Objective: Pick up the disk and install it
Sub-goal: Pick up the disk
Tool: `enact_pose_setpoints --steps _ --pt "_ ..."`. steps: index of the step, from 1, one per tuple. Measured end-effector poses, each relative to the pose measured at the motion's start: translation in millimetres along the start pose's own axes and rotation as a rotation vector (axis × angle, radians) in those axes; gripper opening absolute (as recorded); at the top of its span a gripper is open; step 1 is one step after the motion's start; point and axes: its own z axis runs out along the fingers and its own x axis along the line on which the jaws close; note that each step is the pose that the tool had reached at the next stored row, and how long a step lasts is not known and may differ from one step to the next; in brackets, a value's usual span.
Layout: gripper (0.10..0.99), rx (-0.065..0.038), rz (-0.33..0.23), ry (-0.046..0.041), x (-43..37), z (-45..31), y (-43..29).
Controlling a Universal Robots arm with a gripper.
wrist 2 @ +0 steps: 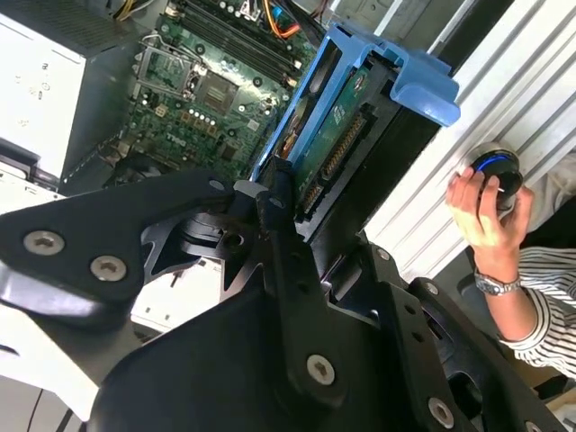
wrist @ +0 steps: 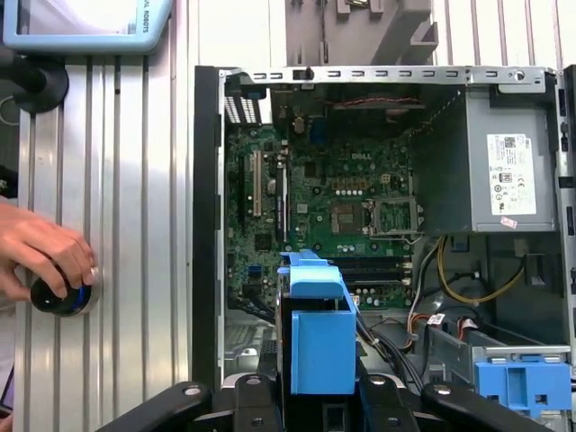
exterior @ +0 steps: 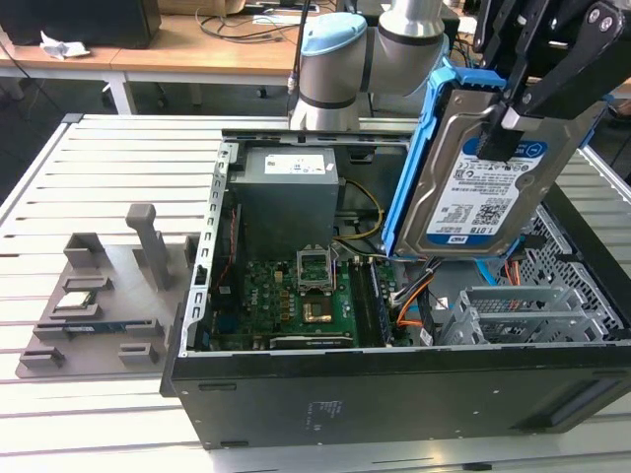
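Grip is closed: the tool (exterior: 505, 133) is clamped on the disk (exterior: 478, 187), and one black finger lies across the white-and-blue label in the exterior view. The disk is up in the air and tilted, with its label side turned to the exterior camera. The blue side rails frame it on both long edges. In the second wrist view the tool (wrist 2: 270, 193) pinches the disk (wrist 2: 346, 135) by one end, and the green circuit side with its connector row shows.

Below the tool lies the open computer case (exterior: 394, 389), and the disk does not touch it. Inside the case, under the tool, are the green motherboard (exterior: 301, 296) and the grey power supply box (exterior: 286, 192) with a white sticker. A silver drive cage (exterior: 513, 305) sits directly beneath the held disk. In the first wrist view the blue rail of the held disk shows above the case at the tool. The case stands on the slatted metal counter (exterior: 99, 158). Away from the tool, beside the case, a person's hand (wrist: 45, 256) covers a round black knob (wrist: 61, 295) on the counter
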Motion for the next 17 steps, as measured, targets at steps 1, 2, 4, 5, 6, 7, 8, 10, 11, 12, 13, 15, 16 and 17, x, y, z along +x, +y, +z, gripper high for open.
enact_pose_setpoints --steps 1,2,4,5,6,7,8,10,11,12,13,15,16,17 --pt "0.361 0.000 0.000 0.0000 1.3 0.1 -0.1" --pt "0.361 0.000 0.000 -0.0001 2.6 0.3 -0.1" --pt "0.361 0.000 0.000 0.0000 5.0 0.5 -0.2" --pt "0.361 0.000 0.000 0.0000 6.0 0.7 -0.2" --pt "0.361 0.000 0.000 0.0000 7.5 0.8 -0.3" --pt "0.361 0.000 0.000 0.0000 8.6 0.9 -0.3" --pt "0.361 0.000 0.000 0.0000 9.9 1.1 -0.4" --pt "0.361 0.000 0.000 -0.0001 12.4 1.3 -0.5" --pt "0.361 0.000 0.000 0.0000 14.0 1.5 -0.6" --pt "0.361 0.000 0.000 -0.0001 15.2 1.7 -0.6" --pt "0.361 0.000 0.000 0.0000 17.1 1.8 -0.7" --pt "0.361 0.000 0.000 0.0000 19.9 2.1 -0.8" --pt "0.361 0.000 0.000 0.0000 21.2 2.3 -0.8" --pt "0.361 0.000 0.000 -0.0001 23.2 2.7 -0.9"
